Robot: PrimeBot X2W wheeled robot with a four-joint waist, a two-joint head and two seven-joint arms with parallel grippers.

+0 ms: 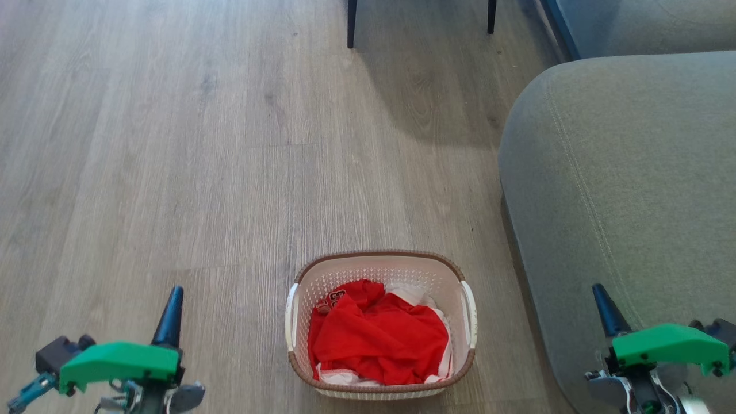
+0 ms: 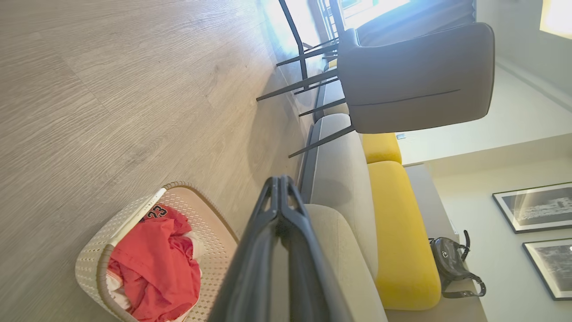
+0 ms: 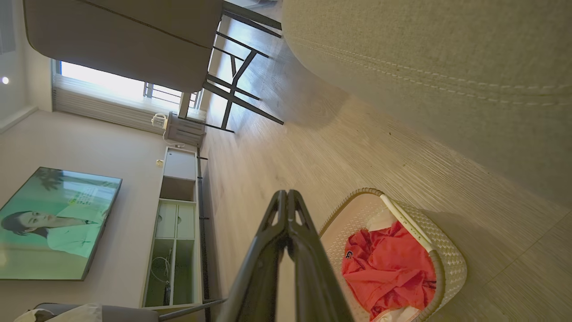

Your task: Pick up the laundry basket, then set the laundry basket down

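The laundry basket [image 1: 380,263] stands on the wood floor between my two arms, cream-white with a brown rim and white side handles, holding red and white clothes. It also shows in the left wrist view [image 2: 89,264] and the right wrist view [image 3: 449,259]. My left gripper [image 1: 174,299] is shut at the lower left, well left of the basket, its fingertips pressed together [image 2: 280,179]. My right gripper [image 1: 599,292] is shut at the lower right, over the sofa edge and right of the basket, tips together [image 3: 286,193]. Neither touches the basket.
A grey sofa [image 1: 627,190] fills the right side, close to the basket's right handle. Dark chair legs [image 1: 351,23] stand at the back. The left wrist view shows yellow cushions [image 2: 402,232] and a dark bag [image 2: 451,264]; the right wrist view shows a TV [image 3: 49,223] and cabinet [image 3: 176,228].
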